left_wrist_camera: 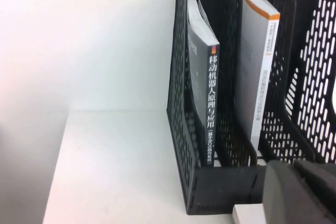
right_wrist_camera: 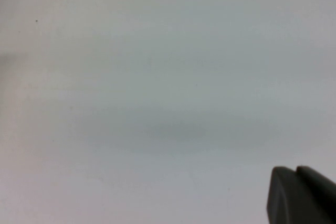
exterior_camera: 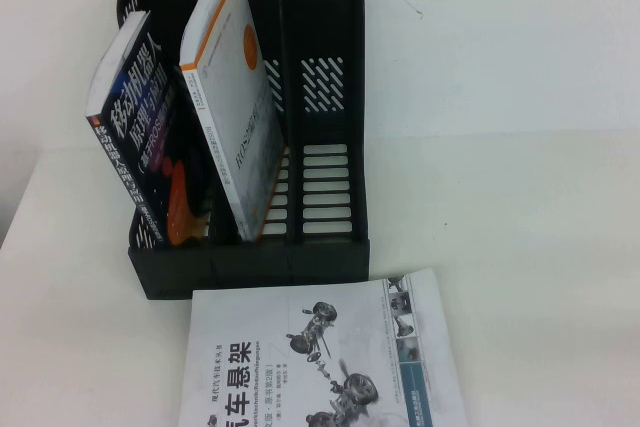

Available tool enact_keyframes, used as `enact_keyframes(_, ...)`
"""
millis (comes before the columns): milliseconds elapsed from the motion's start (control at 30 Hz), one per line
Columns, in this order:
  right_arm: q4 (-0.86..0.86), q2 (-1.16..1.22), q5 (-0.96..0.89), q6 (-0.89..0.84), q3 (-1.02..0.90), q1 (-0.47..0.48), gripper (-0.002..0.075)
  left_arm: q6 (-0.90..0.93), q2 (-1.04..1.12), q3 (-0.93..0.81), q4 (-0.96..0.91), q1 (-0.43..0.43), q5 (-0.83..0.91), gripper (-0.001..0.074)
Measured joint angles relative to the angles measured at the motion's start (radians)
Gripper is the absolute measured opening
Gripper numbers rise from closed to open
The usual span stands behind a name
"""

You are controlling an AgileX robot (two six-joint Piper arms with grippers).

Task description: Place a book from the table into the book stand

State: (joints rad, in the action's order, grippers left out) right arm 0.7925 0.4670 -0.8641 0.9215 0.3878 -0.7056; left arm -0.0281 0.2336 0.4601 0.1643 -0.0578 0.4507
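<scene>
A black three-slot book stand (exterior_camera: pixel 330 147) stands at the back of the white table. Its left slot holds a dark book (exterior_camera: pixel 135 127), and its middle slot holds a white book with an orange edge (exterior_camera: pixel 240 117); both lean left. The right slot is empty. A white book with a car-suspension cover (exterior_camera: pixel 330 357) lies flat in front of the stand. Neither arm shows in the high view. My left gripper (left_wrist_camera: pixel 295 174) is shut and empty, low in front of the stand (left_wrist_camera: pixel 220 192), by a corner of the flat book (left_wrist_camera: pixel 252 214). My right gripper (right_wrist_camera: pixel 296 174) is shut and empty over bare table.
White table (exterior_camera: pixel 520 247) stretches right of the stand and the flat book. A white wall rises behind the stand. The table's left edge (left_wrist_camera: pixel 60 145) shows in the left wrist view.
</scene>
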Motion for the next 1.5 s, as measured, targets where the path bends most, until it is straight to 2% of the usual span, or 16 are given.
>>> enact_keyframes(567,-0.002,0.0,-0.003,0.022,-0.007,0.0,-0.0001,0.0,-0.002,-0.002,0.012,0.0,0.059,-0.0001)
enact_keyframes(700,-0.002,0.0,-0.003,0.023,-0.007,0.0,-0.0001,0.0,-0.025,-0.043,0.013,0.0,0.02,-0.0001)
enact_keyframes(767,-0.002,0.0,-0.003,0.023,-0.007,0.0,-0.0001,-0.08,-0.05,-0.092,-0.04,0.004,-0.051,-0.0001)
enact_keyframes(867,-0.002,0.0,-0.003,0.023,-0.007,0.0,-0.0001,-0.272,-0.103,-0.211,-0.226,0.023,-0.284,-0.0001)
enact_keyframes(967,-0.002,0.0,-0.003,0.023,-0.007,0.0,-0.0001,-0.34,-0.161,-0.34,-0.255,0.033,-0.462,-0.0001)
enact_keyframes(1067,-0.002,0.0,-0.003,0.023,-0.007,0.0,-0.0001,-0.358,-0.226,-0.464,-0.249,0.033,-0.542,-0.0002)
enact_keyframes(1200,-0.002,0.0,-0.003,0.023,-0.007,0.0,-0.0001,-0.365,-0.242,-0.481,-0.171,0.033,-0.391,-0.0002)
enact_keyframes(1333,-0.002,0.0,-0.004,0.023,-0.007,0.0,-0.0001,-0.365,-0.244,-0.481,-0.154,0.033,-0.154,-0.0002)
enact_keyframes(1500,-0.002,0.0,-0.006,0.023,-0.007,0.0,-0.0001,-0.232,-0.244,-0.479,-0.164,0.033,-0.13,-0.0002)
